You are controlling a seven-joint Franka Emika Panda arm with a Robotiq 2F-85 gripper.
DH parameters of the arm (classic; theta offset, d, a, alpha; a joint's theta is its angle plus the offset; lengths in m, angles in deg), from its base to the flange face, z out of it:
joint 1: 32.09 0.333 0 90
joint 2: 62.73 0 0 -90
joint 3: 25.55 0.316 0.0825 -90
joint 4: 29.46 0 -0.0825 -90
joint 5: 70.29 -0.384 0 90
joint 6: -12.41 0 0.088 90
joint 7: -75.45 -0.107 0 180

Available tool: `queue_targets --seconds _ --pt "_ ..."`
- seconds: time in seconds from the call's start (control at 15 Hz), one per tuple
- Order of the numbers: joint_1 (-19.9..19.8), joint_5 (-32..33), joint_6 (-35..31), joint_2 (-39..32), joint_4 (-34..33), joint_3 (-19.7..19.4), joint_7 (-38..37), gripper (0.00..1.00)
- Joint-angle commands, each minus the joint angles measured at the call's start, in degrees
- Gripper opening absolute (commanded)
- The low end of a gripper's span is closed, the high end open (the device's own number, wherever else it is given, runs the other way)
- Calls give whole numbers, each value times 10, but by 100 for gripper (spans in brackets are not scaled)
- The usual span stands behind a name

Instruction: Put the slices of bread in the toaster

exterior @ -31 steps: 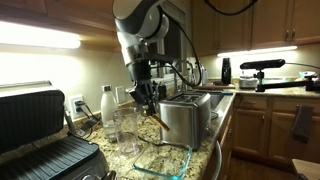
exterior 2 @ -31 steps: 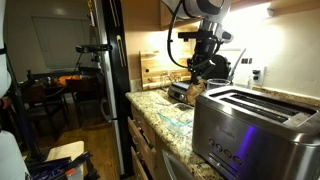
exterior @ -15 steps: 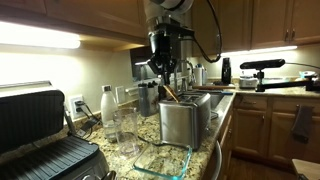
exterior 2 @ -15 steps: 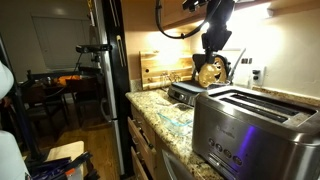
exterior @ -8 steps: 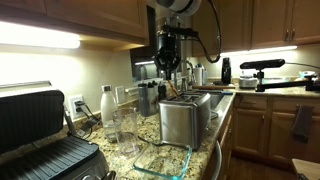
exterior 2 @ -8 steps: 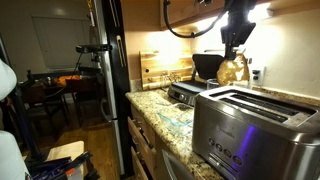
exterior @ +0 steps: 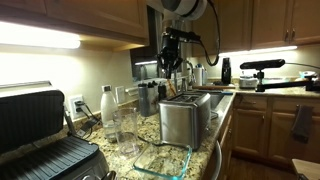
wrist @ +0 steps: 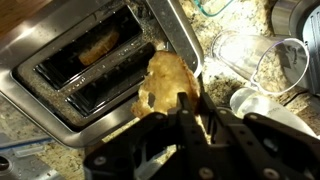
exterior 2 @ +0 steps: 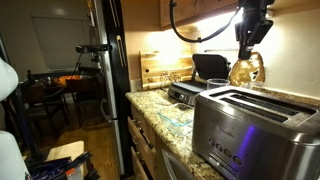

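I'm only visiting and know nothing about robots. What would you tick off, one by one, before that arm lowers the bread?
1. Grip: ok. The pincer is shut on the held slice.
2. Position: ok. The held slice hangs over the toaster.
3. Free slot: ok. The empty slot looks dark and bare; the other holds the loaded slice.
4. Slice edge lined up with that slot: cannot tell.
5. Drinking glass: ok. It stands beside the toaster, not under the bread.
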Motion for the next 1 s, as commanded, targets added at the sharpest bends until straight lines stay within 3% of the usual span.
queue_targets --seconds 0.0,0.93 --pt "-9 -25 -37 29 52 -7 -11 4" --pt "-31 -100 -115 41 140 -27 2 4"
